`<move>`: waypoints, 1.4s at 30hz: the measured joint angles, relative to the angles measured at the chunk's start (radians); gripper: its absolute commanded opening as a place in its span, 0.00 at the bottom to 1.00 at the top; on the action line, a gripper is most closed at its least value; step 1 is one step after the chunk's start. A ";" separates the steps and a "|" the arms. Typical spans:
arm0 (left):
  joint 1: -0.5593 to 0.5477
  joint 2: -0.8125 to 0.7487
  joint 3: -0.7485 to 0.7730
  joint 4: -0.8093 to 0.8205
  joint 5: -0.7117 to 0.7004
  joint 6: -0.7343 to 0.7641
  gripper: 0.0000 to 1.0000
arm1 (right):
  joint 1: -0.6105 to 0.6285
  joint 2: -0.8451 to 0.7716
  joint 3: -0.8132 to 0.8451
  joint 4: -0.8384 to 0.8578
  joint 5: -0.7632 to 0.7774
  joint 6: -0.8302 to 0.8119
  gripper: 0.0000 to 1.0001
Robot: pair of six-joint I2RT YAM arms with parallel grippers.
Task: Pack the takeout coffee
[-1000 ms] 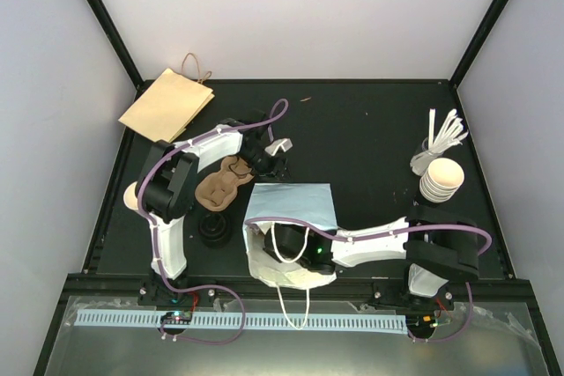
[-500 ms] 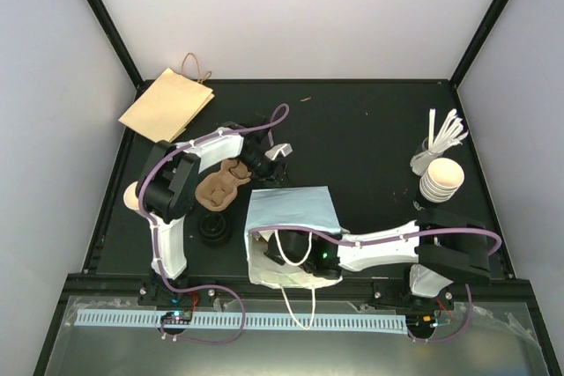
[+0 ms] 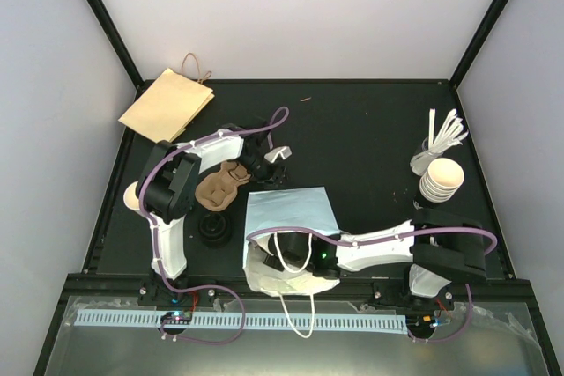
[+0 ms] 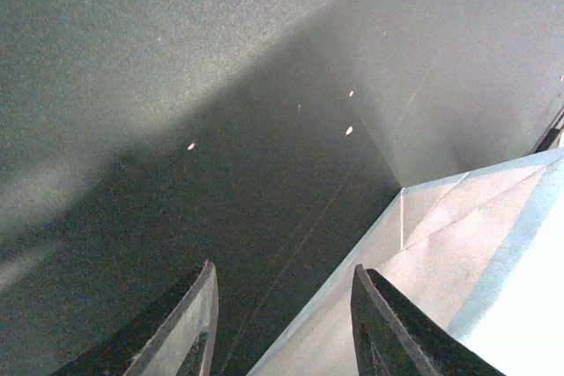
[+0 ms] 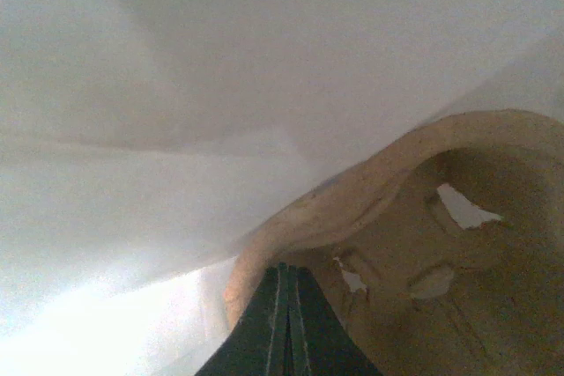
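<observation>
The takeout coffee, a white cup with a black lid, is not in view. A white paper bag (image 3: pixel 291 222) lies on its side mid-table, its mouth toward the near edge. My right arm (image 3: pixel 379 244) reaches into that mouth, so the gripper is hidden from above. In the right wrist view my right gripper (image 5: pixel 286 277) is shut, its tips on the rim of a brown pulp cup carrier (image 5: pixel 423 244) inside the bag's white walls (image 5: pixel 220 85). My left gripper (image 3: pixel 275 159) is open and empty (image 4: pixel 286 305), low over the table beside the bag's far corner (image 4: pixel 458 244).
Another brown pulp carrier (image 3: pixel 220 184) lies left of the bag, with a pile of black lids (image 3: pixel 214 228) below it. A flat brown paper bag (image 3: pixel 167 103) sits at the far left. A stack of lidless white cups (image 3: pixel 441 180) and stirrers (image 3: pixel 445 132) stand at the right.
The white bag has slid slightly toward the near edge and turned a little, with my right arm in it. My left gripper has hardly moved, still by the bag's far corner.
</observation>
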 measured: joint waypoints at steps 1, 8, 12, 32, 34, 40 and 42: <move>0.000 0.000 -0.003 0.001 0.000 0.000 0.43 | -0.005 0.006 0.004 0.000 -0.018 -0.004 0.01; -0.004 0.000 -0.025 0.007 0.000 0.000 0.42 | -0.032 0.024 0.032 -0.010 -0.129 -0.044 0.01; -0.004 0.000 -0.039 0.012 0.000 0.000 0.41 | -0.043 0.034 0.050 -0.025 -0.161 -0.063 0.01; -0.024 -0.023 -0.072 0.021 0.000 -0.001 0.40 | -0.022 0.010 0.060 -0.125 0.204 -0.002 0.01; -0.024 -0.029 -0.072 0.021 0.000 -0.002 0.40 | 0.006 -0.015 0.047 -0.100 0.230 -0.017 0.01; -0.024 -0.042 -0.072 0.019 0.000 -0.002 0.40 | 0.035 -0.023 0.048 -0.084 0.293 -0.022 0.01; -0.024 -0.054 -0.072 0.018 0.000 -0.002 0.40 | 0.035 -0.030 0.048 -0.089 0.309 -0.024 0.01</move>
